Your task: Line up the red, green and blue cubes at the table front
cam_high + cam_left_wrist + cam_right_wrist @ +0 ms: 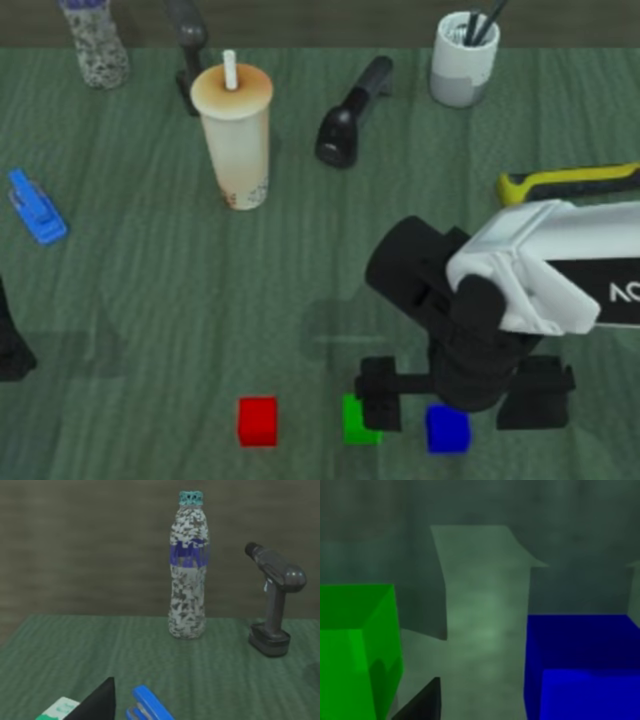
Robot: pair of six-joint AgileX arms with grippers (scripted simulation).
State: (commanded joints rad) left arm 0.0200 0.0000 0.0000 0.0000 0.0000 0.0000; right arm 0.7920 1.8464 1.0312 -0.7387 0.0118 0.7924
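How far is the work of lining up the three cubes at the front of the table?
Nearly done, it seems. The red cube, green cube and blue cube stand in a row at the table front. The right gripper is open above the blue cube, holding nothing. Left: pulling that arm away. The left arm is parked at the left edge.

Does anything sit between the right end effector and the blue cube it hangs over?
Nothing visible does. The right end effector is spread open over the blue cube, one finger overlapping the green cube next to it. The red cube lies well clear.
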